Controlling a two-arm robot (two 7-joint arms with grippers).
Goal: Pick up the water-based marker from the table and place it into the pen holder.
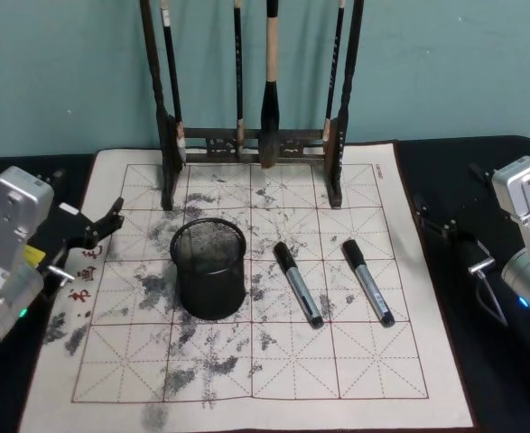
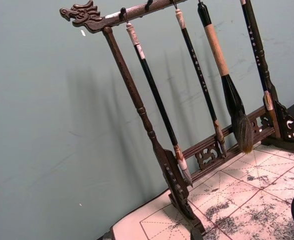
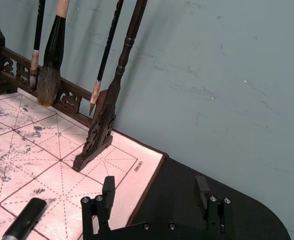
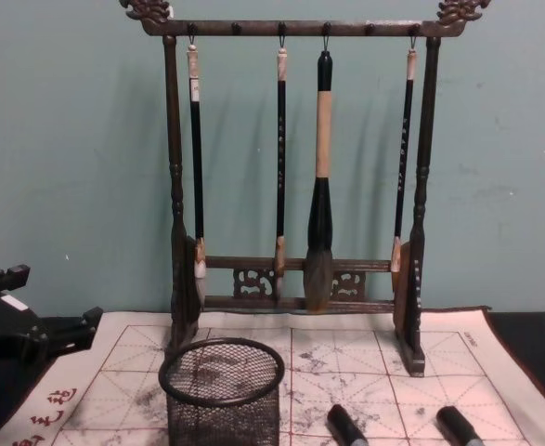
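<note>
**Markers on the mat, both claws empty**

The black worktop point(image 1: 504, 379) carries an ink-stained grid mat point(image 1: 337, 379). A brush rack point(image 1: 251, 140) stands at the frame's top. The pen holder point(image 1: 209, 290) sits upright at centre. Two markers lie to its right, one near it point(image 1: 298, 284) and one farther off point(image 1: 367, 281). My left claw point(image 1: 93, 236) and my right claw point(image 3: 155, 192) gape wide.
</note>
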